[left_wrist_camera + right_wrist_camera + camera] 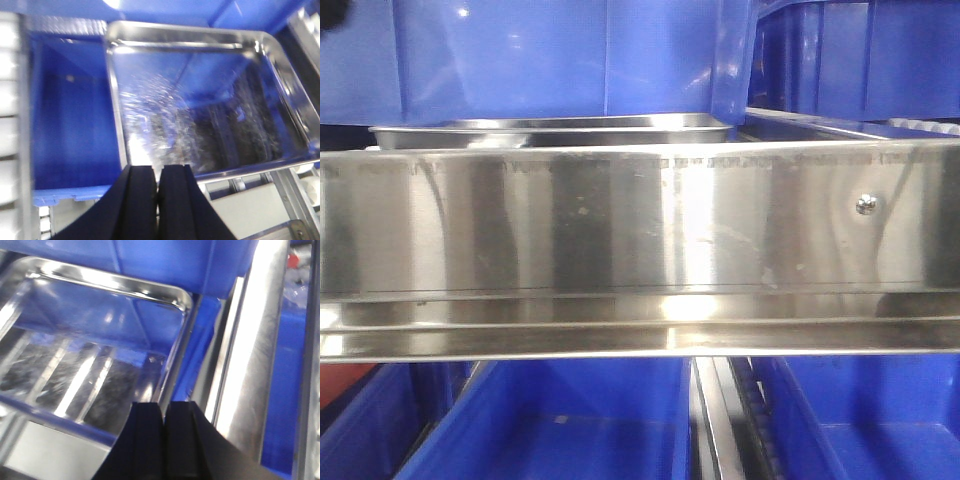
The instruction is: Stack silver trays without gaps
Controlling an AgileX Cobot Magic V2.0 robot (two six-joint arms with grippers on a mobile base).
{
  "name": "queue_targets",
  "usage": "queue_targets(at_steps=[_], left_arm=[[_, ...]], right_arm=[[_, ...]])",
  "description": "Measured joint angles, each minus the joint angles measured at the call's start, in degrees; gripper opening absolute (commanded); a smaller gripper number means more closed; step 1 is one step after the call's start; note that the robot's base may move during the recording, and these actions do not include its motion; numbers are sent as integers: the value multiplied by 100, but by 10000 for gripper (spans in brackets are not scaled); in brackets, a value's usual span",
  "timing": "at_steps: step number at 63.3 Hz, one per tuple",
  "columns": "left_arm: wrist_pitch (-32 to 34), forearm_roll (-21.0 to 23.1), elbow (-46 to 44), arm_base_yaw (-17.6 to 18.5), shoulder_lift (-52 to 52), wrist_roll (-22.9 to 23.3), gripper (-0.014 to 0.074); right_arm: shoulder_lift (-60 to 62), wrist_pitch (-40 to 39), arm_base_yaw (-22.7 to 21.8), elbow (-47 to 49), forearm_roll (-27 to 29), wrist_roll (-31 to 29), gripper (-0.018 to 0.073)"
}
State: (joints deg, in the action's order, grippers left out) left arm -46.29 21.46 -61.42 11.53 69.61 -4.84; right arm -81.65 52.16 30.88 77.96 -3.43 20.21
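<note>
In the front view the steel rail (pixel 640 220) covers nearly all of the silver tray (pixel 550 128) behind it, so only a strip of rim shows. The rail runs out of both side edges.

The left tool (pixel 157 200) is cut off by the bottom edge. The silver tray (pixel 185 32) just beyond it is smeared by blur, and its near corner to the tool's right leaves the picture.

The right tool (pixel 164 440) is also cropped below. The silver tray (pixel 125 287) ahead and to its left loses its left part to the edge. A red thing (pixel 294 260) far ahead on its right is too blurred to name.

Whether one tray or several lie nested cannot be told.

Silver tray (pixel 85 355), blue bin (pixel 160 260) behind, black fingers (pixel 147 435) pressed together
</note>
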Motion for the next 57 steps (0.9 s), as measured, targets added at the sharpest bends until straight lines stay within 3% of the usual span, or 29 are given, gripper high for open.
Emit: queue_targets(at_steps=[12,41,46,53,57], left_arm=[[-52,-75,-527,159,349,-318,237],[-363,-270,-1202,172,1321,-330,239],[-363,-292,-1213,172,1391,-330,239],[-284,-455,-1213,172,1464,-330,239],[-211,-509,-1213,172,1509,-330,239]], right_arm=[[-398,77,0,178,3,18,-67],[-628,102,0,311,3,30,-55],[-628,102,0,311,3,30,43],[-631,43,0,311,3,30,260],[-653,21,0,311,3,43,328]])
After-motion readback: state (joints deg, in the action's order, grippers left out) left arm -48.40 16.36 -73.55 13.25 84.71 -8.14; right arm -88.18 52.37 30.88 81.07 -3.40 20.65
